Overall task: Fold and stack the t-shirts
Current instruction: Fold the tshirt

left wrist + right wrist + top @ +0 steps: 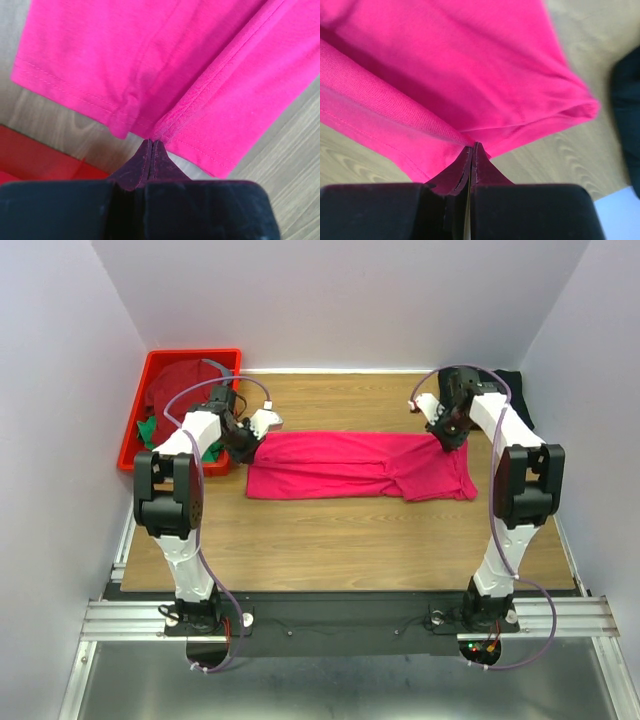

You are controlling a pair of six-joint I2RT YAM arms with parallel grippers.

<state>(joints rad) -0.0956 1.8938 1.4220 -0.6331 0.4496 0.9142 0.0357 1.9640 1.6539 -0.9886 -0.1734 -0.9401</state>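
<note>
Top external view is showing the shirt [355,465] lying folded across the tabletop [350,540], left end effector [243,443] and right end effector [447,438] each clamping a far corner (by the tips only). Such thin bites could be slipping, or uneven pulling skewing the fold.

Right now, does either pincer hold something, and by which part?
Both hold the pink t-shirt: the left pincer pinches its stitched hem at the far left corner, the right pincer a folded edge at the far right.
</note>
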